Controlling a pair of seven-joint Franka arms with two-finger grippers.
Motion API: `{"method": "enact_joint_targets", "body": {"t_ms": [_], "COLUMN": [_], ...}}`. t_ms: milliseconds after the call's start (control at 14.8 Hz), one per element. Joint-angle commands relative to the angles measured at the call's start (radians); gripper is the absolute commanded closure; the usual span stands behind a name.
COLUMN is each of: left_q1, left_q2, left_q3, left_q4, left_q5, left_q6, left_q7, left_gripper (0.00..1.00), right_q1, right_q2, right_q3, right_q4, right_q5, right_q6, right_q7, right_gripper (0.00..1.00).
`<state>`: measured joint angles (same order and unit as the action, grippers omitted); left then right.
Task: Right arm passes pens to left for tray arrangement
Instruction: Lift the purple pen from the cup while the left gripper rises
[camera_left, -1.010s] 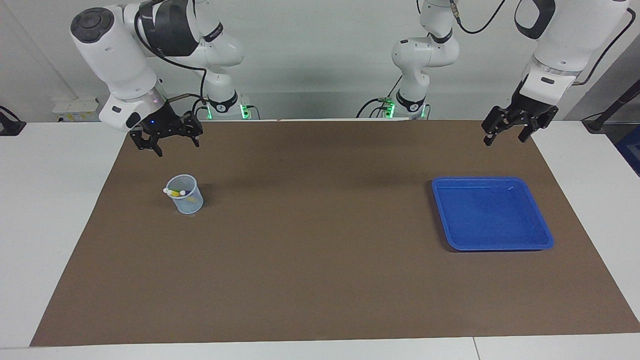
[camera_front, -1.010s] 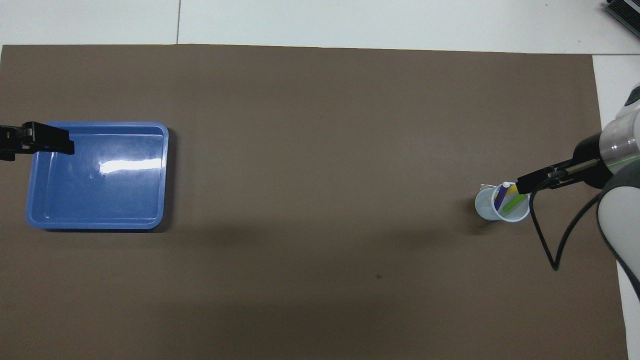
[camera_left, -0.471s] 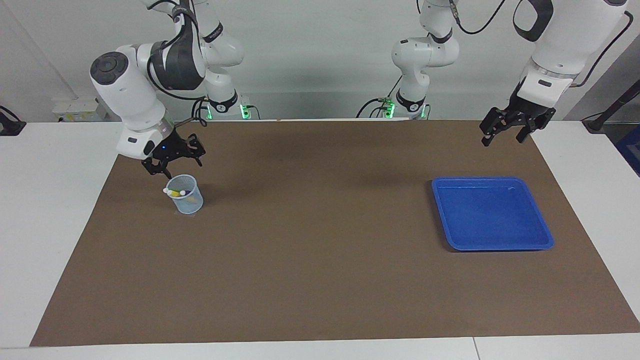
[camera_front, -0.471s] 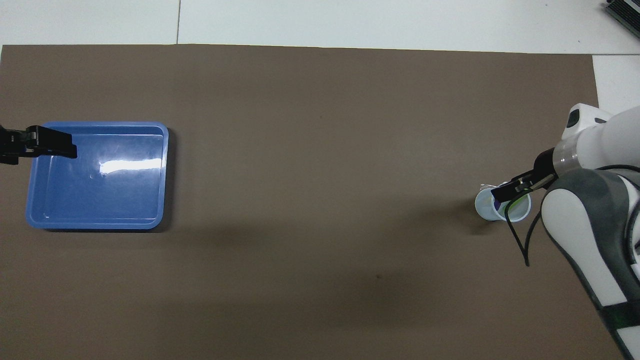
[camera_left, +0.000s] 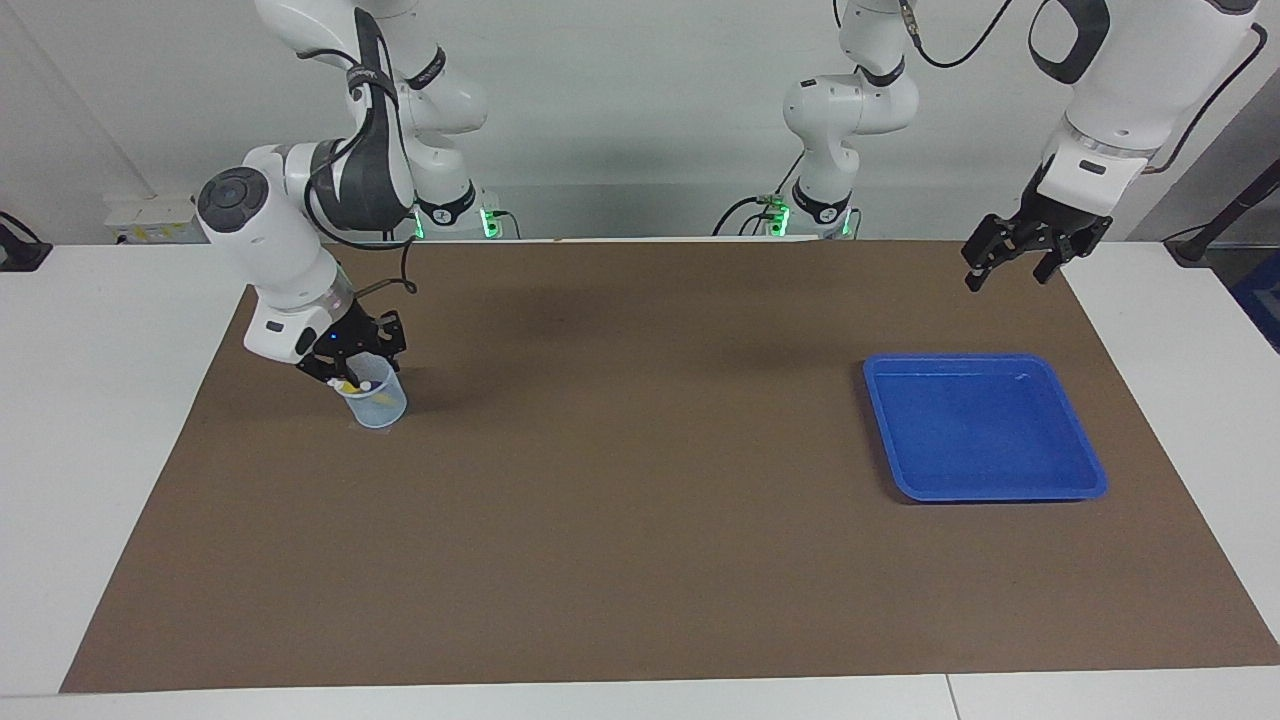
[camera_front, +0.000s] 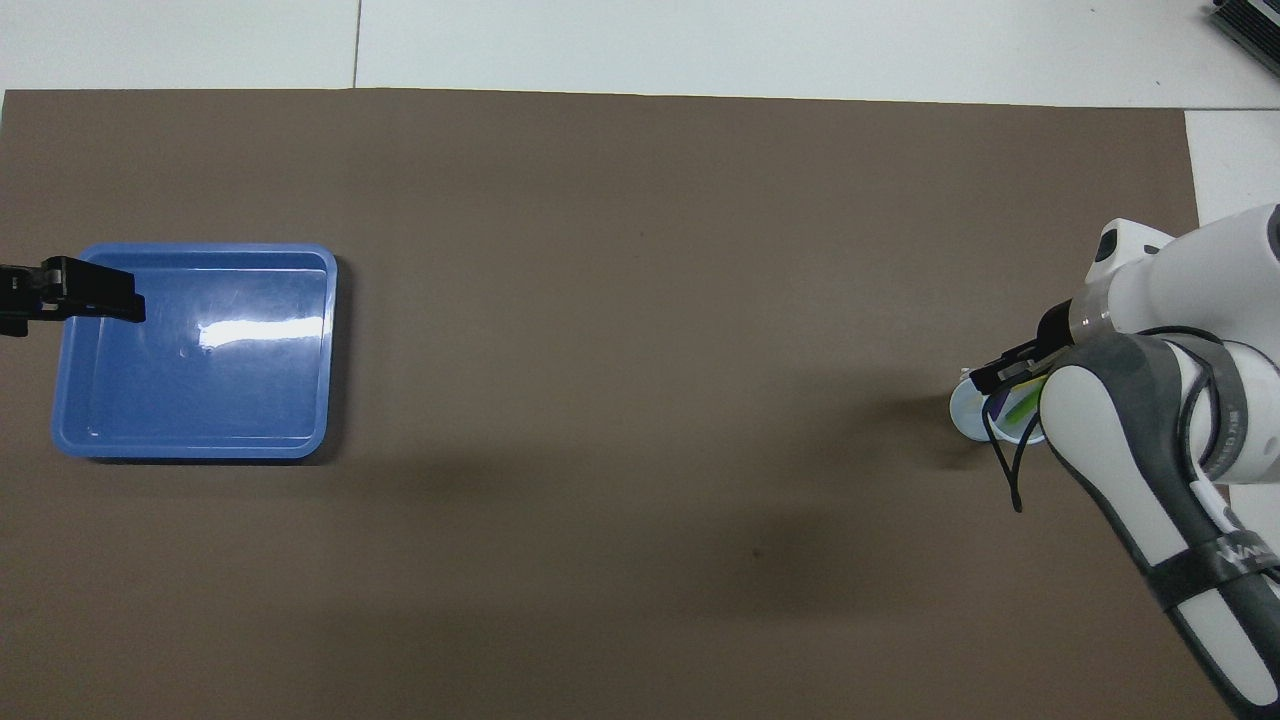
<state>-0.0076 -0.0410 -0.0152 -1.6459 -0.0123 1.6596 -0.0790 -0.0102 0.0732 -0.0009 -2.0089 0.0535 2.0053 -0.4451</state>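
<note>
The right tool (camera_left: 352, 372) sits at the mouth of the pale mesh cup (camera_left: 378, 404), down among the pens (camera_front: 1015, 408) that stand in it at the right arm's end of the counter (camera_left: 640, 560); whether its jaws grip a pen I cannot tell; the blue tray (camera_left: 985, 427) lies flat on the brown mat (camera_left: 620, 480) toward the left arm's end; the left tool (camera_left: 1020, 255) hangs with jaws wide over the tray, waiting.

Right arm (camera_left: 290, 270) bent low, left arm (camera_left: 1120, 90) raised, jaws open
</note>
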Motion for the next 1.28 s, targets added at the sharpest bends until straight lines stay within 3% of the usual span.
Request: {"method": "enact_joint_targets", "body": {"t_ms": [0,808,943,1212], "left_q1": [0.001,-0.012,-0.015,-0.031], "left_q2": [-0.025,-0.037,-0.039,-0.048], "left_q3": [0.001,-0.008,-0.009,-0.011], "left_q4": [-0.023,-0.038,-0.041,-0.063], "left_q5": [0.009,-0.009,-0.012,-0.052], "left_q6": [-0.009,-0.029,-0.034,-0.037], "left_q7": [-0.010,-0.025,-0.077,-0.102], "left_gripper": [0.00,0.00,0.00,0.00], "right_q1": [-0.014,-0.039,-0.051,-0.050], "right_q2": [0.000,0.029,0.031,0.031], "right_q3": [0.005,0.004,0.004,0.005], "right_q4": [-0.021,-0.022,-0.025,-0.028], "right_q5": [0.002,-0.011,-0.011,-0.009], "right_q6": [0.024,0.063,0.075,0.069], "right_q7": [-0.027,-0.021,-0.021,0.000], "right_gripper": [0.44,0.44,0.47,0.67]}}
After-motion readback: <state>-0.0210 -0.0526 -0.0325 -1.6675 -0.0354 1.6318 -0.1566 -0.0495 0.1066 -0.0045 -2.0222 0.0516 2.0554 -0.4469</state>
